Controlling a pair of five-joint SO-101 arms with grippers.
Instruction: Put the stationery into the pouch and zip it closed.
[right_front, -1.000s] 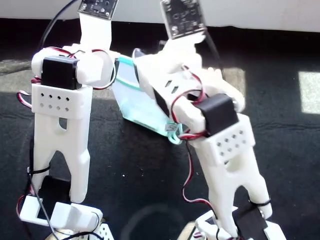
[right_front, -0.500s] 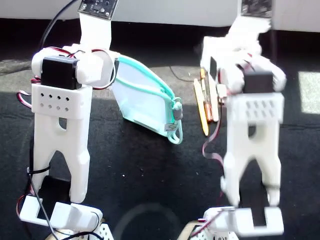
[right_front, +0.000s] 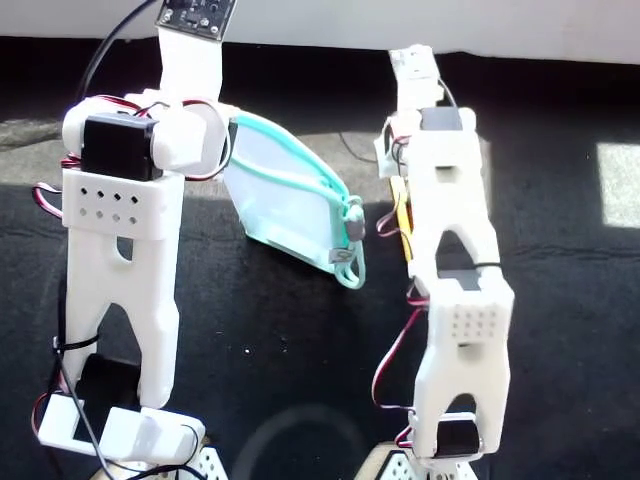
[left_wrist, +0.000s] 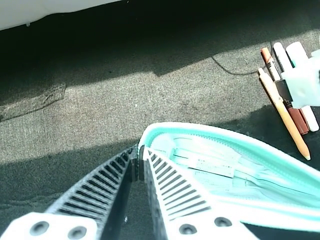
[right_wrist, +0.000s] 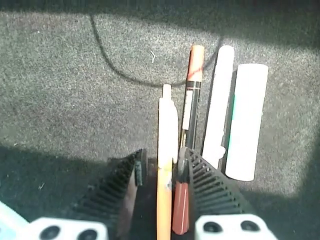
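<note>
One orange pen (right_wrist: 167, 135) lies inside the parted right tool (right_wrist: 161, 159) (pouch (right_front: 290, 205) well apart)

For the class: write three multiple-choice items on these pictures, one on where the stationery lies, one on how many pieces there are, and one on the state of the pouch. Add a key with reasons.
1. Where does the stationery lie relative to the pouch?
A. inside it
B. beside it, on the dark mat
C. on top of it

2. How many pieces of stationery are there?
A. two
B. four
C. six

3. What state is the pouch in?
A. unzipped, mouth open
B. zipped shut
C. folded flat in half

Key:
1 B: the left wrist view shows the pieces on the mat, apart from the pouch.
2 B: the right wrist view shows an orange pen, a brown pen, a white marker and a white stick.
3 A: the left wrist view looks into the pouch, with the left gripper pinching its rim.
</note>
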